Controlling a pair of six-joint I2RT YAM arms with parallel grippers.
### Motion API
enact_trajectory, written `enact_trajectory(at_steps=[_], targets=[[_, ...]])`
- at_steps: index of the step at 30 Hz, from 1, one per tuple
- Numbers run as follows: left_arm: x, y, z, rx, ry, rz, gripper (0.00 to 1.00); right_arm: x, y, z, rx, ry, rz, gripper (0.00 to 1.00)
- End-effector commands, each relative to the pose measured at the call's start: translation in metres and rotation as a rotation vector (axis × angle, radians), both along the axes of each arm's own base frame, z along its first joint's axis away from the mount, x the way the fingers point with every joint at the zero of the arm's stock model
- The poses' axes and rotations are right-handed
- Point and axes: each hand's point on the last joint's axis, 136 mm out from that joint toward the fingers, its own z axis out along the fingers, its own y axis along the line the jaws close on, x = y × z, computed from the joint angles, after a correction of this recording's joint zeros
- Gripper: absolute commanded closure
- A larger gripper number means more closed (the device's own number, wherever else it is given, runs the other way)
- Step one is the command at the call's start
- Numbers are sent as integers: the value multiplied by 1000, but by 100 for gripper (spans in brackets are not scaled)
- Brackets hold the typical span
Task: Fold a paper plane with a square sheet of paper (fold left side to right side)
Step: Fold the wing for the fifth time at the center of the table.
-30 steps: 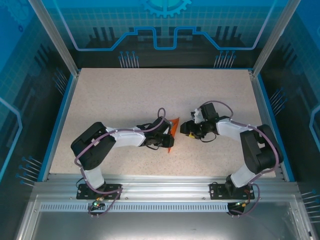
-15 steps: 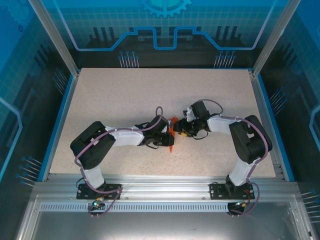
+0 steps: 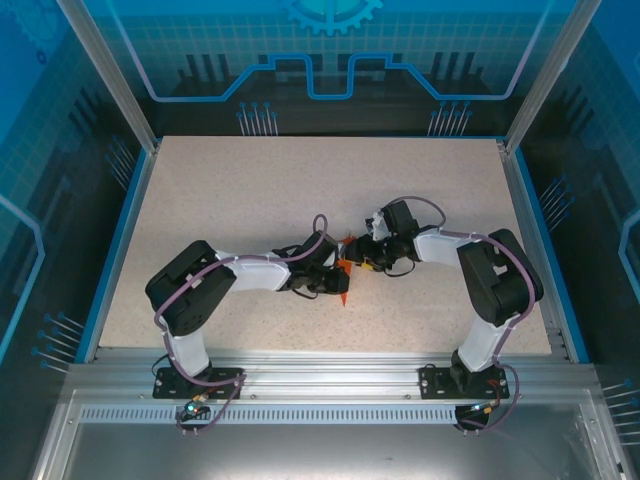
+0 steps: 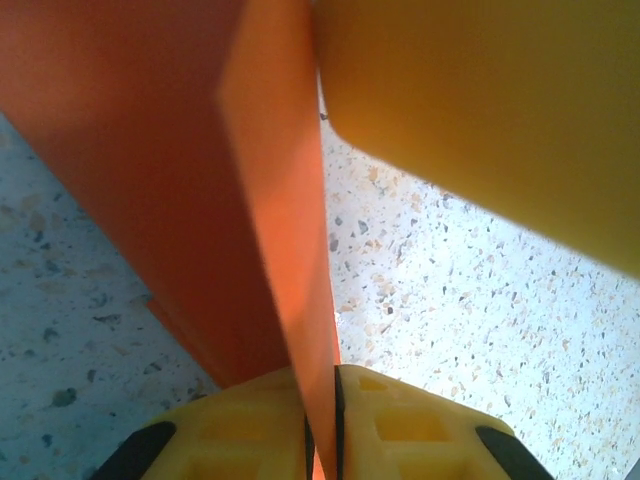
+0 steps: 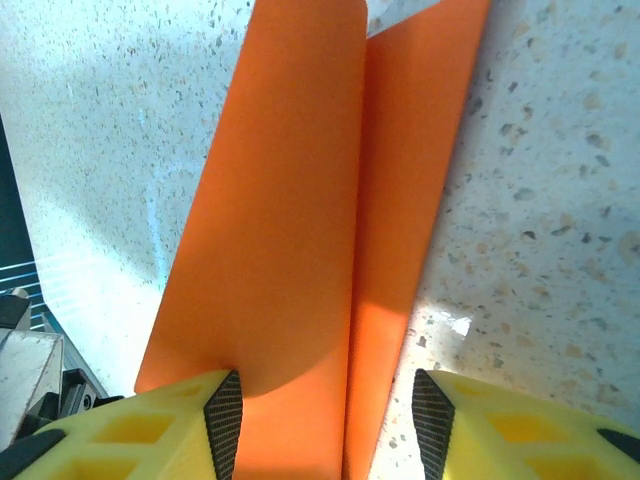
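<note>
The sheet of paper is bright orange-red, folded into a narrow strip, and stands on edge mid-table between both grippers. In the left wrist view the paper rises from my left gripper, whose yellow jaws are shut on its lower edge. One yellow finger of the right gripper sits close against the paper's far end. In the right wrist view two long flaps of the paper run between the fingers of my right gripper, which stands open astride them. From above, the left gripper and right gripper nearly touch.
The speckled beige table is bordered by a blue rim and an aluminium frame along the near edge. Blue-lit panels wall in the back and sides. Both arms reach inward to the middle.
The right gripper has slid left from a gap away until it straddles the paper held by the left gripper. The left arm has barely shifted.
</note>
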Motion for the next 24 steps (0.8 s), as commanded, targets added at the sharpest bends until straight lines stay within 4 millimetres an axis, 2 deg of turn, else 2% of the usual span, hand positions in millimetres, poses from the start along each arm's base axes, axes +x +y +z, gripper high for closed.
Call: enact_trajectory(at_steps=[1,4,14,15,24], targets=[[2,-3,0,-4,21,-13,84,-2,-13,9,-1,-41,-6,49],[3,-3,-1,-4,25,-14,84,-2,-15,9,8,-38,-3,49],[3,-6,-2,-6,36,-22,85,-5,7,-4,44,-1,49,51],[2,-6,-2,-6,37,-25,85,2,10,1,46,-18,49,51],[2,-7,-1,-10,36,-31,83,2,3,-26,-39,60,19,57]])
